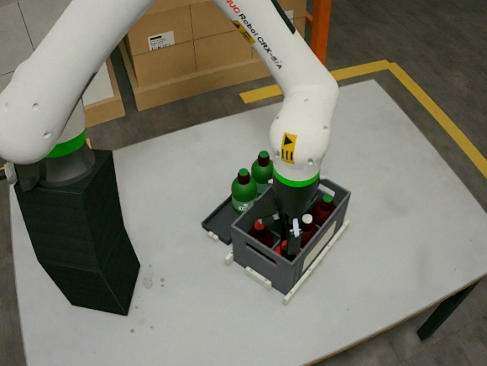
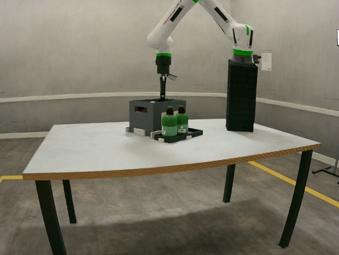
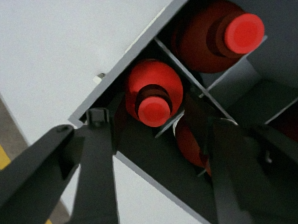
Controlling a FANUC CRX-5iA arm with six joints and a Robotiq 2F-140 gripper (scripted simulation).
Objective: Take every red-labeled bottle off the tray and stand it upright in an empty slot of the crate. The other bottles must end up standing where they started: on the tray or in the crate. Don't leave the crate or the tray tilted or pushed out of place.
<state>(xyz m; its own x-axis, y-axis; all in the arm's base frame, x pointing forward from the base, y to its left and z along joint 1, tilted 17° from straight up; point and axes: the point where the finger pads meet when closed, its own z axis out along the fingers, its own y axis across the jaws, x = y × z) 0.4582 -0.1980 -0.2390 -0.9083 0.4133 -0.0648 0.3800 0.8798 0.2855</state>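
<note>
My gripper (image 1: 290, 248) (image 2: 162, 97) (image 3: 155, 105) is open, its fingers reaching down into the crate (image 1: 248, 261) (image 2: 144, 120) (image 3: 125, 64) on both sides of a red bottle with a red cap (image 3: 154, 111) in a corner slot. Gaps show beside its neck. Another red-capped bottle (image 1: 259, 227) (image 3: 244, 33) stands in a neighbouring slot. A white-capped bottle (image 1: 307, 219) and a green-capped bottle (image 1: 327, 199) are also in the crate. Two green bottles (image 1: 243, 192) (image 1: 262, 169) (image 2: 169, 124) (image 2: 182, 120) stand on the dark tray (image 1: 218, 219) (image 2: 200, 133). Bottle labels inside the crate are hidden.
White guide blocks (image 1: 258, 277) (image 2: 139, 131) and a long white strip (image 1: 316, 262) border the crate. The crate walls and dividers stand close around the fingers. The tray is beside the crate, and the robot's black pedestal (image 1: 80, 235) (image 2: 242, 96) stands farther off.
</note>
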